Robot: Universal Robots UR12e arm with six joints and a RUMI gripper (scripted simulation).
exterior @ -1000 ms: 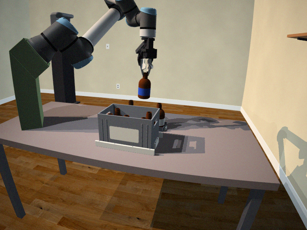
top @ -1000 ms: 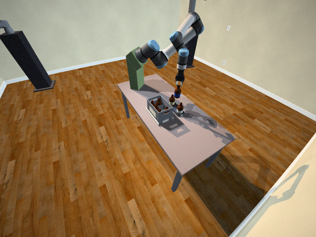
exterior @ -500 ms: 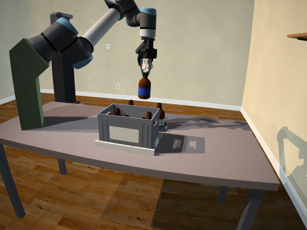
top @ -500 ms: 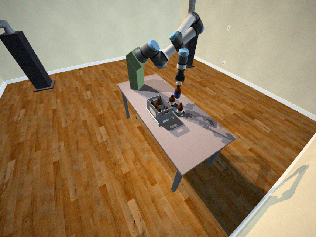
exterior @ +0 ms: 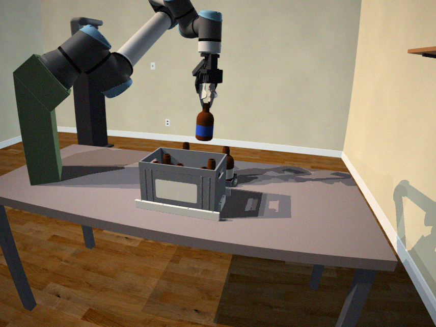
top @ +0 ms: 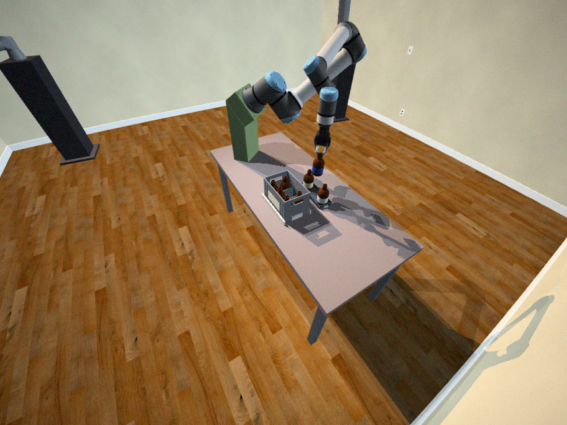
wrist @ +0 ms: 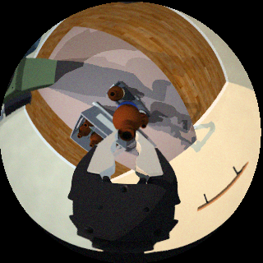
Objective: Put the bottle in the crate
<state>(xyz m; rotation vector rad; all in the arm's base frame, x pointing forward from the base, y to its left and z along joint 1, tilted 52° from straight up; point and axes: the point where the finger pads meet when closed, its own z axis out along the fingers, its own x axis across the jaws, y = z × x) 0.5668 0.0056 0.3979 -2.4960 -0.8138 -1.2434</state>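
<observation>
Exterior view had the gripper [exterior: 207, 101] clamped on the neck of a brown bottle with a blue label [exterior: 205, 126], and that bottle hung upright in the air, well above the table [exterior: 309, 225]. It sat higher than the grey crate [exterior: 183, 183], just past its far right corner. Brown bottle tops poked up inside the crate. Top view showed two white-labelled bottles [top: 309, 179] [top: 323, 194] standing on the tray [top: 326, 204], just to the right of the crate. Arm reached over from its green pedestal [exterior: 36, 140] on the table's far left.
</observation>
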